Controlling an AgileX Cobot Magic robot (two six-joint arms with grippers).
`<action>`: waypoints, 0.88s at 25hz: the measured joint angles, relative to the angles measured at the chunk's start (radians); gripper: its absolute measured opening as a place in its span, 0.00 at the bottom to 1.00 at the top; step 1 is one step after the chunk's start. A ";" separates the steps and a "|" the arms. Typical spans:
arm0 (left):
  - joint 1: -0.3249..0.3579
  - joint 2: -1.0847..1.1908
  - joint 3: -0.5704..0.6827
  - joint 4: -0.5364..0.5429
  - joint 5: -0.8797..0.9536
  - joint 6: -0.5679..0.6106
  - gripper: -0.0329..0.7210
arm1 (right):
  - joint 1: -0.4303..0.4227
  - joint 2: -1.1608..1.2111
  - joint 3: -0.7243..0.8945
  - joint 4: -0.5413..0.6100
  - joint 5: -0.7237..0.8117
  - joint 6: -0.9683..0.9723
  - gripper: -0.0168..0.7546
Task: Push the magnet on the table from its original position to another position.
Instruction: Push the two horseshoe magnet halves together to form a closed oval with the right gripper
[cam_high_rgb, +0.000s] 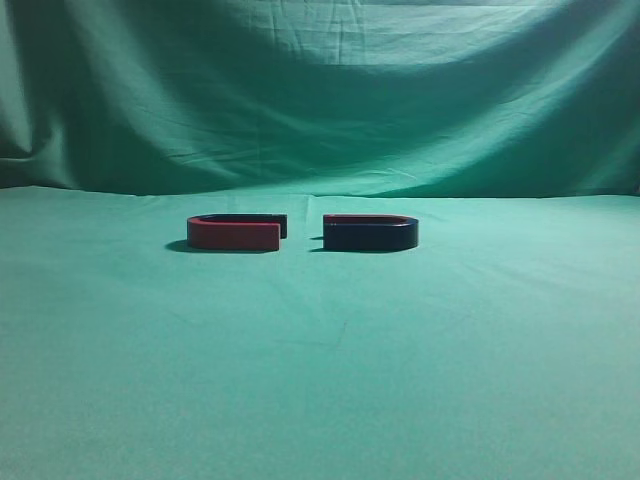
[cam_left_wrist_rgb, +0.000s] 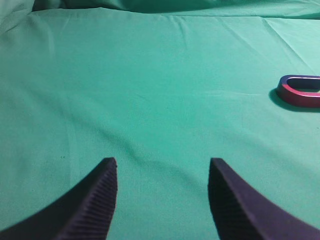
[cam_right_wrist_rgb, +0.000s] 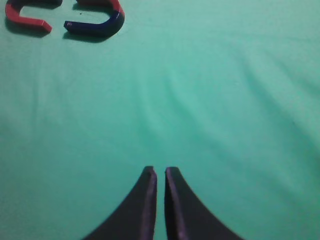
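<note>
Two horseshoe magnets lie flat on the green cloth, open ends facing each other with a small gap. The left magnet (cam_high_rgb: 236, 232) shows its red side; the right magnet (cam_high_rgb: 370, 232) shows its dark blue side. In the right wrist view both sit at the top left, the red one (cam_right_wrist_rgb: 26, 19) and the blue one (cam_right_wrist_rgb: 97, 24). The left wrist view shows one magnet's curved end (cam_left_wrist_rgb: 300, 91) at the right edge. My left gripper (cam_left_wrist_rgb: 163, 167) is open and empty over bare cloth. My right gripper (cam_right_wrist_rgb: 160, 172) is shut and empty, well short of the magnets. Neither gripper shows in the exterior view.
The green cloth covers the whole table (cam_high_rgb: 320, 380) and hangs as a backdrop (cam_high_rgb: 320, 90) behind it. The cloth has soft wrinkles (cam_right_wrist_rgb: 165, 100) between my right gripper and the magnets.
</note>
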 joint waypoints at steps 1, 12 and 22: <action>0.000 0.000 0.000 0.000 0.000 0.000 0.54 | 0.000 0.015 -0.009 0.000 0.005 -0.028 0.02; 0.000 0.000 0.000 0.000 0.000 0.000 0.54 | 0.059 0.285 -0.137 0.086 0.013 -0.061 0.02; 0.000 0.000 0.000 0.000 0.000 0.000 0.54 | 0.241 0.659 -0.372 -0.012 -0.056 0.135 0.02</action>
